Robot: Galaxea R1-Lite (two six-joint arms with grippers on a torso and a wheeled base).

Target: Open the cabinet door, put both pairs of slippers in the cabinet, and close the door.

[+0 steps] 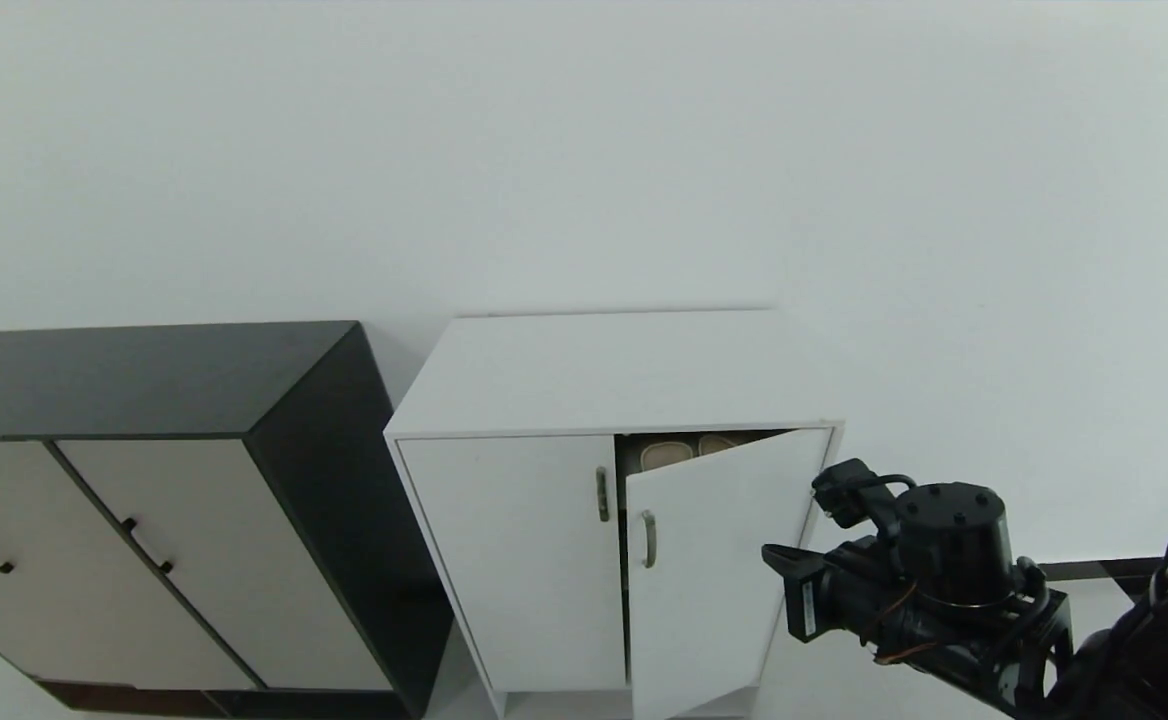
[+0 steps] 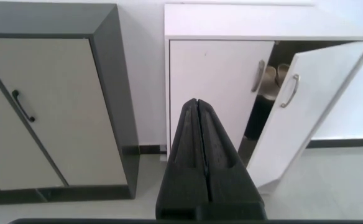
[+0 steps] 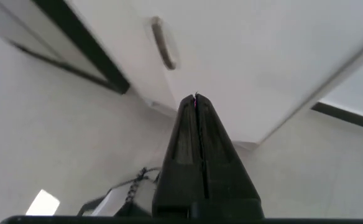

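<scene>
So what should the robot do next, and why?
Probably press the right end effector against the right door and swing it shut: the slippers already sit inside the white cabinet, and that door hangs ajar.

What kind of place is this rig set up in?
Likely an indoor entryway or test room: white cabinet, one door ajar with slippers inside, a black-framed cabinet beside it, both against a bare white wall.

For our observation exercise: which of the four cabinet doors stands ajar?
The white cabinet's right door, swung outward showing slippers behind; the other three sit shut.
</scene>
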